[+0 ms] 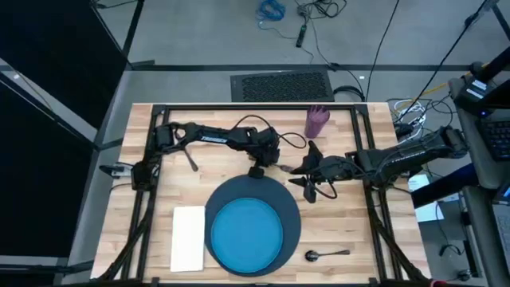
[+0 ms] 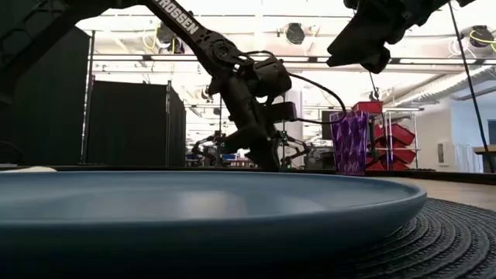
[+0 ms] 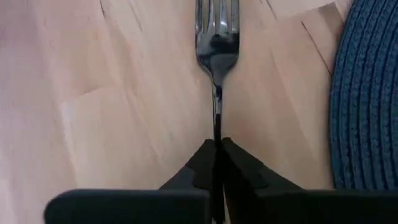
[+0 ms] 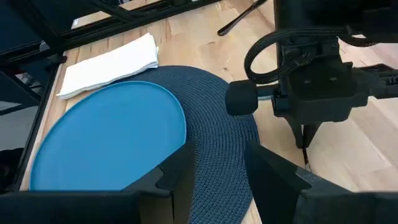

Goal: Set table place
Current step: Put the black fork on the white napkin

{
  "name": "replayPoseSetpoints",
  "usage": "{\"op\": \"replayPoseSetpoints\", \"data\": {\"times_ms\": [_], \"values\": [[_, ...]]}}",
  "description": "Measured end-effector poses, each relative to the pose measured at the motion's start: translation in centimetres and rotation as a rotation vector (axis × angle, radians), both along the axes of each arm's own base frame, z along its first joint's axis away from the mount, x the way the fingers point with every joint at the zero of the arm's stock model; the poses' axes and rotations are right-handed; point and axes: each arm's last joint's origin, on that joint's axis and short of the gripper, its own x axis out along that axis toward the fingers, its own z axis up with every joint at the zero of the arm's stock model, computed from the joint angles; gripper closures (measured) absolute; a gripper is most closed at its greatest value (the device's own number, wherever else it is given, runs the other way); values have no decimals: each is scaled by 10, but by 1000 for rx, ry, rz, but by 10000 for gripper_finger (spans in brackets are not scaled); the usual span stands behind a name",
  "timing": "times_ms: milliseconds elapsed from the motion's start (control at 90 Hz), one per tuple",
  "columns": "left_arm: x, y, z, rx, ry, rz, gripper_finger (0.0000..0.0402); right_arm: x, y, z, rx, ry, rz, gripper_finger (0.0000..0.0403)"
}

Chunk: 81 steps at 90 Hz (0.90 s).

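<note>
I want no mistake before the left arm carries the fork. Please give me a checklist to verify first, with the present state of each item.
1. Left gripper shut on the fork handle: ok.
2. Fork lifted off the table: cannot tell.
3. Napkin lies flat beside the charger, nothing on it: ok.
4. Blue plate sits on the charger: ok.
5. Right gripper open, holding nothing, hovering at the charger's edge close to the left gripper: not ok.
6. Knife position known: cannot tell.
</note>
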Motion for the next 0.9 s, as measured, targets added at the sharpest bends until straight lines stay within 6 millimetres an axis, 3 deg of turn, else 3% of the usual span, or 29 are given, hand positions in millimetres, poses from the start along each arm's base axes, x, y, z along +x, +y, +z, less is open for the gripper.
{"op": "replayPoseSetpoints", "data": {"times_ms": [144, 344, 533, 900], "values": [[-1, -8, 37, 40, 5, 8, 401, 0, 0, 0, -1, 5, 0, 277], [-14, -17, 69, -60, 45, 157, 401, -1, 0, -2, 13, 23, -11, 277], [-54, -18, 88, -151, 300, 344, 401, -7, -1, -10, -5, 126, -13, 277], [-126, -57, 136, -309, 354, 782, 401, -27, 5, -26, -34, 368, 3, 277]]}}
